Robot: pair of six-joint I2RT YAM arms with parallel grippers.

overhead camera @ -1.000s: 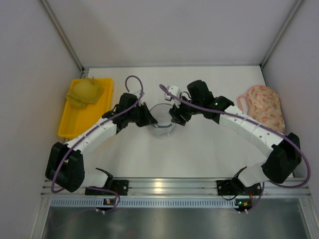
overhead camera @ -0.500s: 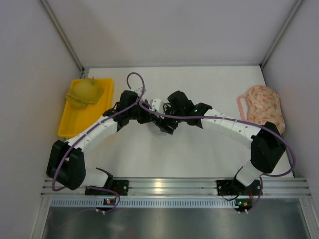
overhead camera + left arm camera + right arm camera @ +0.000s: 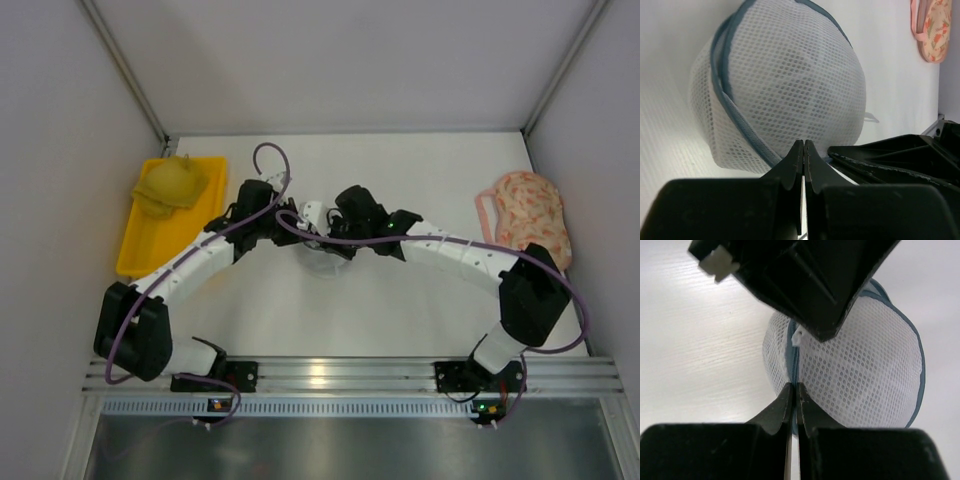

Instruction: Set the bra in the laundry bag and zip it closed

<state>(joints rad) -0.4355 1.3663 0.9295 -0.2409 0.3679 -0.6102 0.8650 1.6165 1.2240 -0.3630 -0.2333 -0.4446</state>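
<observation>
The laundry bag (image 3: pixel 322 264) is a white mesh dome with a blue-grey zipper rim, standing at the table's middle between both arms. The left wrist view shows it open, its rim spread apart. My left gripper (image 3: pixel 804 143) is shut, its tips pinching the mesh at the bag's lower edge by the rim. My right gripper (image 3: pixel 792 386) is shut on the zipper band (image 3: pixel 794 360) from the other side. The left gripper's black body (image 3: pixel 805 285) hangs just above it. The bra does not show; nothing dark is visible through the mesh.
A yellow tray (image 3: pixel 150 250) at the left holds a mustard bra (image 3: pixel 172 183). A pink floral bra (image 3: pixel 525 215) lies at the right edge, also in the left wrist view (image 3: pixel 932 27). Grey walls close in the table on three sides.
The right arm has swung left onto the bag and its gripper has gone from open to shut on the zipper rim. The left arm has kept its hold and barely moved.
</observation>
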